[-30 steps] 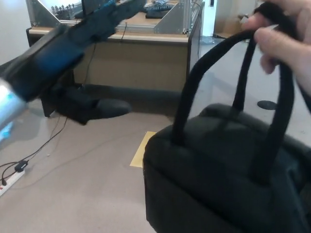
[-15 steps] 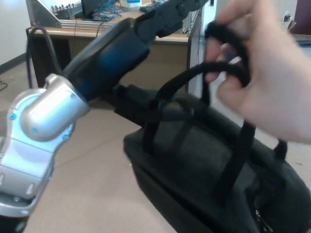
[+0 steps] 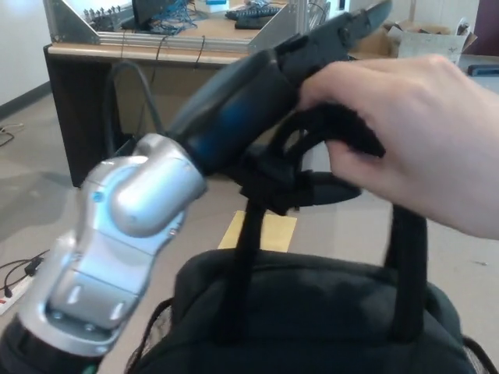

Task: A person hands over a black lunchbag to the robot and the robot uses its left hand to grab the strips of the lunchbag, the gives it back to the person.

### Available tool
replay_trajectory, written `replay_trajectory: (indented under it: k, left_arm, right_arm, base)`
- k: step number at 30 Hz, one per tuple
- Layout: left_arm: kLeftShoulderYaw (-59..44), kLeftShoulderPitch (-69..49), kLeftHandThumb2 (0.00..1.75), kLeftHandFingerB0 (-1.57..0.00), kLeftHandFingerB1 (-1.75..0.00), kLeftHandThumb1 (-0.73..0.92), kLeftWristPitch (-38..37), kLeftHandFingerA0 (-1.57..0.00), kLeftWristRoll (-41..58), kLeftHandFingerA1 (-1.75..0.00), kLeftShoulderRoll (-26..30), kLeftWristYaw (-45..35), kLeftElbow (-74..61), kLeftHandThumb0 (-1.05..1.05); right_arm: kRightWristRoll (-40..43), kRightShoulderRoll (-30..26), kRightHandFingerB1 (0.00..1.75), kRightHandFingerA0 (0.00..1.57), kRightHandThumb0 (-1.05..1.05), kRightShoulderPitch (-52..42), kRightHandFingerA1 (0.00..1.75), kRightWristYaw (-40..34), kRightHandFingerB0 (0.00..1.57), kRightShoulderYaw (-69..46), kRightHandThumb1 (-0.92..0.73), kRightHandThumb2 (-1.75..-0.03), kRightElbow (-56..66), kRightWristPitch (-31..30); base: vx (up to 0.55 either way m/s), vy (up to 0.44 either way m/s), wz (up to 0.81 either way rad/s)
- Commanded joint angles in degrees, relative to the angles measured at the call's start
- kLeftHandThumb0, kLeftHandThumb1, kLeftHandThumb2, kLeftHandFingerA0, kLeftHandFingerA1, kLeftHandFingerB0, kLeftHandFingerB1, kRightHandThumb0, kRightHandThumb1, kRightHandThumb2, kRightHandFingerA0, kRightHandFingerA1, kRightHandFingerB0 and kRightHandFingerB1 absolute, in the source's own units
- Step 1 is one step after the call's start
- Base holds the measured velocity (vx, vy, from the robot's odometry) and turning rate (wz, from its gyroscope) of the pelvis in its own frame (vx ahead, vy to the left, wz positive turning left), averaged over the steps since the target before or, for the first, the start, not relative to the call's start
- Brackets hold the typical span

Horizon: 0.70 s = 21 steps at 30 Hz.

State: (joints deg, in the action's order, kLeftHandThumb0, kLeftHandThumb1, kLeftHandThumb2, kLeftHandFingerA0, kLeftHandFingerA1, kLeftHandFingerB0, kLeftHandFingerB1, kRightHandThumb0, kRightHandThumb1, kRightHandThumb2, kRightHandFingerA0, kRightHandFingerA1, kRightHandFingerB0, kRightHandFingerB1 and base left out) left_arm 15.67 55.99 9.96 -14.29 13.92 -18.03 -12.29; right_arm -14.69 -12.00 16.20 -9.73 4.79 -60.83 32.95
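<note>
The left arm [image 3: 234, 125] has moved level since the earlier picture, and the black lunchbag [image 3: 312, 319] now hangs lower, at the bottom of the view. The person's hand [image 3: 413, 148] grips the straps [image 3: 327, 148] against the arm. The left hand [image 3: 351, 31] is mostly hidden, so I cannot tell its fingers' state.

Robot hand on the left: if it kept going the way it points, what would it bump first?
Probably nothing close. The left robot hand points up and away, past the person's hand, toward a cardboard box. Depth is unclear.
</note>
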Motion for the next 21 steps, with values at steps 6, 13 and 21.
replay_trajectory:
  k: [6,13,21]
  left_arm:
    - [3.05,-1.5,0.79,-0.07,-0.07,0.45,-2.99,-0.08,-14.05,-0.23,-5.68,16.85,8.74,-0.71]
    - [8.04,-3.41,0.67,-0.07,-0.32,0.4,0.93,-0.15,-22.05,-0.4,-7.36,20.49,10.87,-0.55]
    - [3.8,-1.22,0.75,-0.7,-1.2,0.45,-16.36,-0.97,-18.43,-1.37,-17.5,46.71,27.79,-0.42]
  right_arm:
    - [-0.01,-0.64,0.35,0.33,-0.64,-1.14,0.41,0.9,0.3,0.37,-0.75,-0.62,0.86,-1.24]
    - [0.15,-0.44,0.46,0.34,-0.71,-1.7,0.55,0.62,0.22,0.21,-0.61,-0.96,0.68,-0.33]
    - [-0.63,-0.2,0.37,0.37,-0.64,-1.06,0.41,-0.21,0.36,0.71,-0.76,-0.63,0.6,-0.75]
  base:
    - [0.0,0.0,0.0]
    - [0.0,0.0,0.0]
    - [0.0,0.0,0.0]
